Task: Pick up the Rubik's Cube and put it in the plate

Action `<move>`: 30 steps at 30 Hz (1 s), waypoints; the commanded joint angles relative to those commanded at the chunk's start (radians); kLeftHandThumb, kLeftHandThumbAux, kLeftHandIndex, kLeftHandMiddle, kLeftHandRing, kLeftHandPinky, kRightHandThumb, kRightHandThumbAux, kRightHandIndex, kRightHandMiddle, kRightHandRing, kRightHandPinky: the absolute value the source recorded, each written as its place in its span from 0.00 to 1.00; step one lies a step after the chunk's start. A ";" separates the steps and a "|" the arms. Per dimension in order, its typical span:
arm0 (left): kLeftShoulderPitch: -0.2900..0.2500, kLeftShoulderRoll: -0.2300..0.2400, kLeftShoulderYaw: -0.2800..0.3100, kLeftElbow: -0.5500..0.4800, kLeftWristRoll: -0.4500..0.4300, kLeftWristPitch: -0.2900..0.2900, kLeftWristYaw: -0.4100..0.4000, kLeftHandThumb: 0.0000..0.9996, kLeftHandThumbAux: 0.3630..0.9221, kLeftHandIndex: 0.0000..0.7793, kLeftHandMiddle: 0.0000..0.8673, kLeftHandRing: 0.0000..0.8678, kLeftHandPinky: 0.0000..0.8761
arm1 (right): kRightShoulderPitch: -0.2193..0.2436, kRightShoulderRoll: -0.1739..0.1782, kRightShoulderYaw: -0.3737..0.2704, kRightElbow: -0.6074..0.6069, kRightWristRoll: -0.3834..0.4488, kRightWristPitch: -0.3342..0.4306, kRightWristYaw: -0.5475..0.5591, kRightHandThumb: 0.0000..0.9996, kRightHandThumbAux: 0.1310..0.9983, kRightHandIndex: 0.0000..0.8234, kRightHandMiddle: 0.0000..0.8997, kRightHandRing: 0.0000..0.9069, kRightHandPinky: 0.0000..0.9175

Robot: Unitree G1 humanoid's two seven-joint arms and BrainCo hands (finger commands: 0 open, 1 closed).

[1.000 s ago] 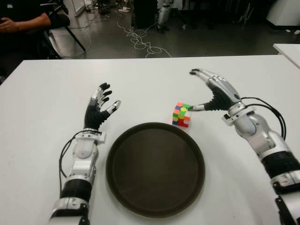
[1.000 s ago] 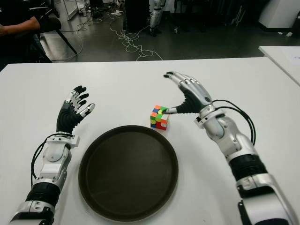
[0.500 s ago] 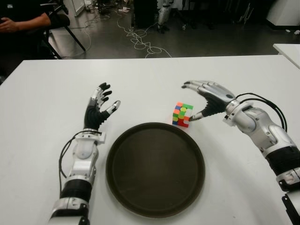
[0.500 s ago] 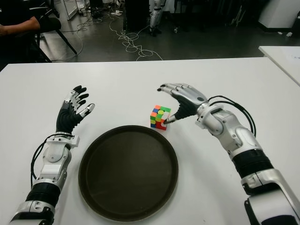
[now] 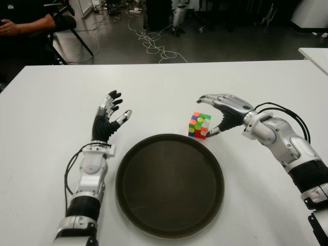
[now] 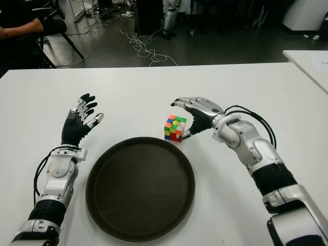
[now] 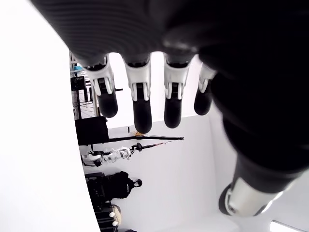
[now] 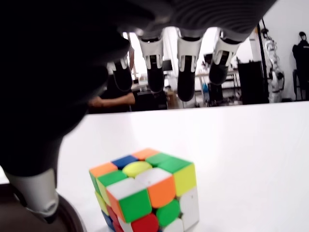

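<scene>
Right hand [image 5: 221, 110] arched over Rubik's Cube [image 5: 199, 125], fingers spread, holding nothing; cube just beyond plate [image 5: 128, 174] rim; left hand [image 5: 107, 119] spread wide left of plate, bare surface [image 5: 46, 113] around

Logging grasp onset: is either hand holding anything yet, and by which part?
Nothing is held. The right hand arches open over the Rubik's Cube, which sits on the table. The left hand is open too.

We see the white table [image 5: 46, 118] brightly and evenly lit from overhead, with only soft, faint shadows, while the floor behind it lies dim. In our wrist views the near palms are black, blurred masses, and the bright background glares behind the left hand's fingers [image 7: 140, 104].
</scene>
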 joint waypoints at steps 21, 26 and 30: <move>-0.006 -0.002 0.003 0.003 -0.013 0.007 -0.012 0.05 0.63 0.11 0.18 0.16 0.13 | -0.013 0.017 0.035 0.034 -0.012 0.022 0.001 0.00 0.63 0.11 0.14 0.14 0.11; -0.008 -0.002 0.003 0.009 -0.010 0.004 -0.008 0.04 0.63 0.11 0.18 0.16 0.14 | -0.022 0.021 0.046 0.065 -0.014 0.020 -0.007 0.00 0.63 0.12 0.14 0.15 0.12; -0.006 -0.003 0.002 0.007 -0.009 -0.001 -0.007 0.05 0.65 0.12 0.19 0.16 0.14 | -0.030 0.025 0.055 0.092 -0.015 0.015 -0.016 0.00 0.63 0.12 0.14 0.15 0.12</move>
